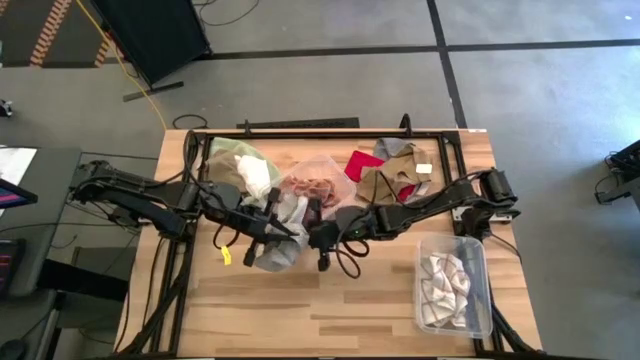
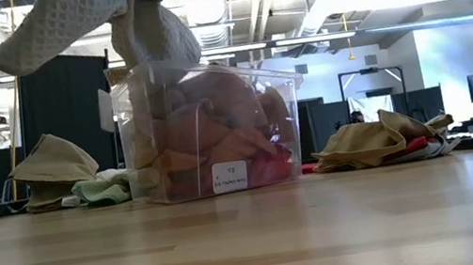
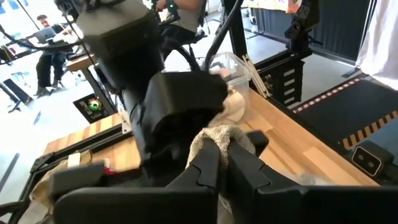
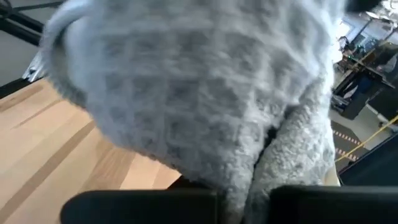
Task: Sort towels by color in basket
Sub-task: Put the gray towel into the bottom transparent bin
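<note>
A grey towel (image 1: 277, 252) hangs in the air between both grippers, over the table's middle, in front of a clear bin (image 1: 312, 186) holding rust-orange cloths. In the low view the grey towel (image 2: 95, 22) is clear of the wood. My left gripper (image 1: 272, 226) and my right gripper (image 1: 318, 240) are both shut on it. A pale green, white and tan heap (image 1: 245, 172) lies far left. A red, tan and grey heap (image 1: 390, 172) lies far right. White checked cloths fill a second bin (image 1: 452, 290). My left gripper pinches a bunched fold of the grey towel's upper part (image 3: 214, 138) between its two fingers, coming from the table's left. The towel is lifted clear. My right gripper pinches a gathered part of the grey towel (image 4: 252, 186) between its fingers, from the table's right; the cloth bulges ahead of them.
The two grippers are close together, almost touching. Black frame rails (image 1: 300, 130) run along the far edge and both sides. A small yellow tag (image 1: 226, 256) hangs from my left arm's cable. Bare wood (image 1: 330, 310) stretches along the near edge.
</note>
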